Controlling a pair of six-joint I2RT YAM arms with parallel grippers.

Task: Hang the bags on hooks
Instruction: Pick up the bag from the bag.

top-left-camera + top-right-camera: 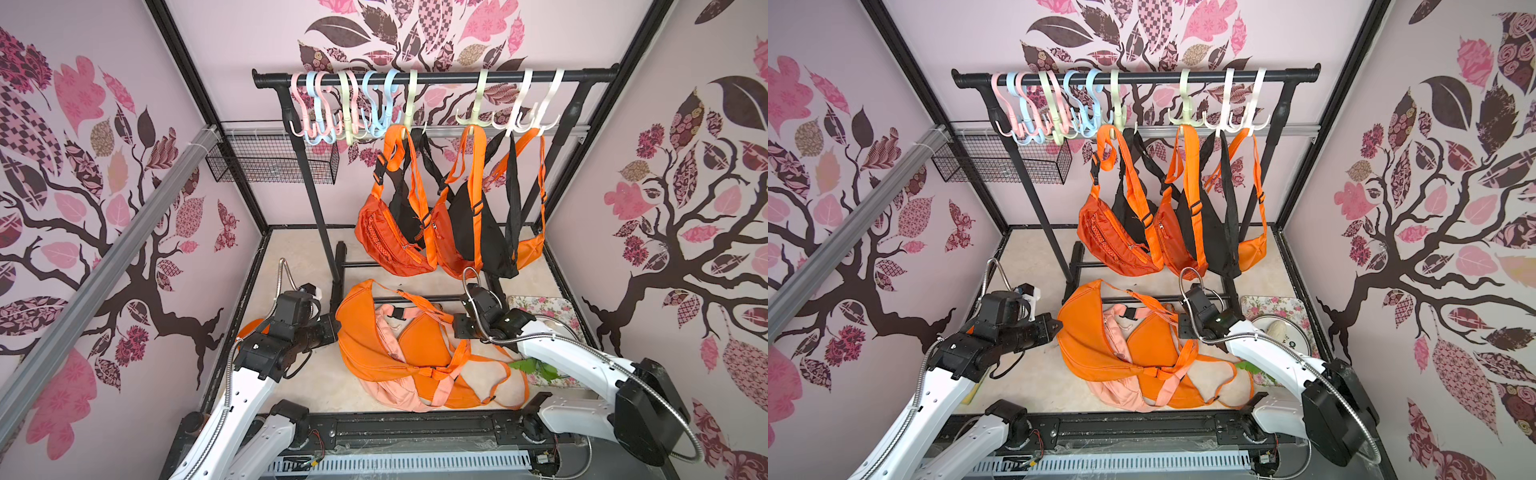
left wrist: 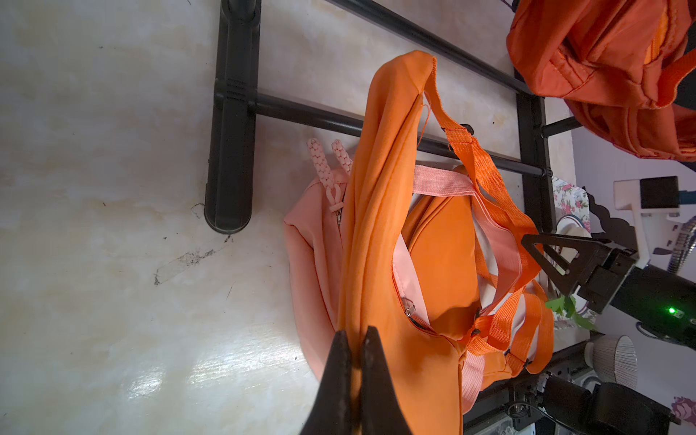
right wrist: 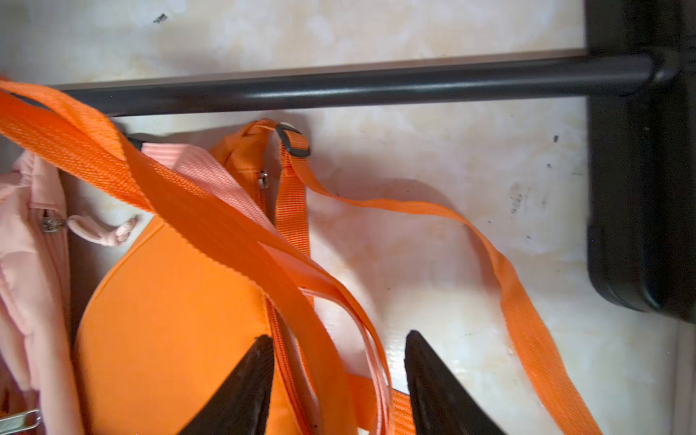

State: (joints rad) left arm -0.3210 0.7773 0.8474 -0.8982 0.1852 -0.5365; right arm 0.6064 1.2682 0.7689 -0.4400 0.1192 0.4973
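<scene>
Bag heap on floor before rack; hung bags behind heap.

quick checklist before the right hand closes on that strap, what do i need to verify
1. Left hand shut on the orange bag: ok.
2. Right hand open, with the orange strap between its jaws: ok.
3. Only that strap in the gap: not ok, a pink strap runs through it too.
4. A free hook on the rail: ok, the pink hook and its neighbours carry nothing.
5. Orange strap free of the rack's base bar: cannot tell, it crosses the bar.
</scene>
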